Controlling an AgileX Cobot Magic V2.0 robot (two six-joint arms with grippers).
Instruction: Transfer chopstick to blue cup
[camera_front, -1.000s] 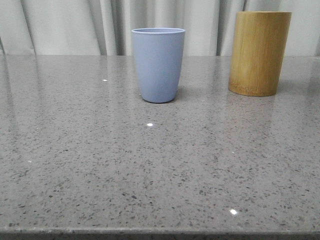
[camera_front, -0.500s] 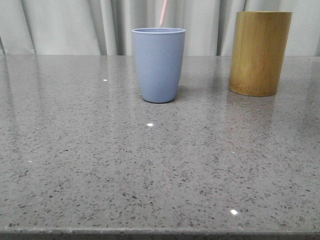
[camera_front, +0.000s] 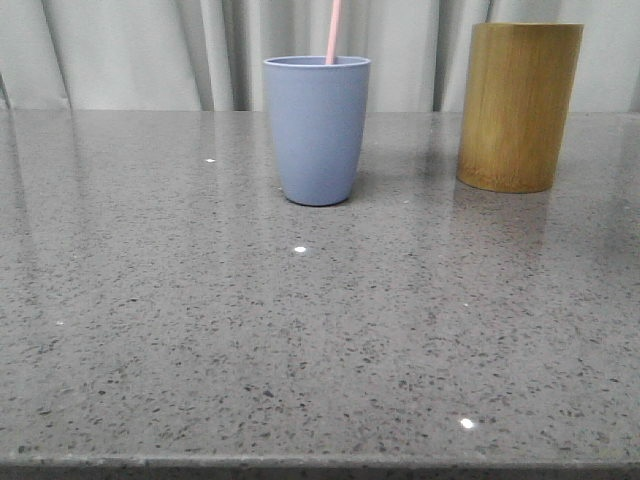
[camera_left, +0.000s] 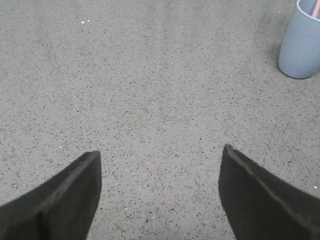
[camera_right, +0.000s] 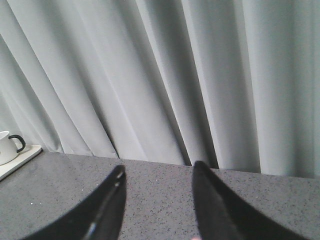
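While the chopstick stands in the cup, well beyond the left gripper, both grippers' jaws gape, the right gripper holding nothing.

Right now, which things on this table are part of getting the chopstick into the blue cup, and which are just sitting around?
Part of the job:
chopstick, pink, its lower end already inside the cup
blue cup, upright on the counter

Just sitting around:
bamboo holder, standing to the right of the cup
white mug on a pale tray at the counter's edge
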